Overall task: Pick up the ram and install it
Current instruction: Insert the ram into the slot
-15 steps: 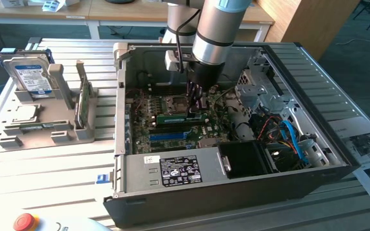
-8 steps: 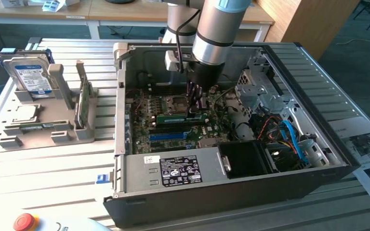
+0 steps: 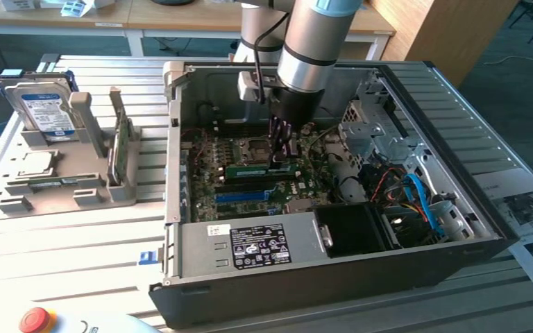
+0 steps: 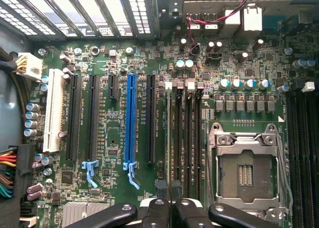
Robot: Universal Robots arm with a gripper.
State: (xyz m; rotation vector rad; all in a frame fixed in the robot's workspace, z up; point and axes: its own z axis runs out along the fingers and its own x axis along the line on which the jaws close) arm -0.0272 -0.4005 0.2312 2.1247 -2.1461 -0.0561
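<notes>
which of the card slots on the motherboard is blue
The blue slot, between the short black slot and a long black slot; the rest are black, bar the white slot at the row's end.

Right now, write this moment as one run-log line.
gripper: shut on ram | ram: at memory slots, in open case | seated: cannot tell

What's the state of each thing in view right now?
pincer: shut on the ram
ram: on edge at the memory slots, seating unclear
computer case: open, side panel off
CPU socket: empty
blue expansion slot: empty
hard drive: upright in the grey holder
</notes>
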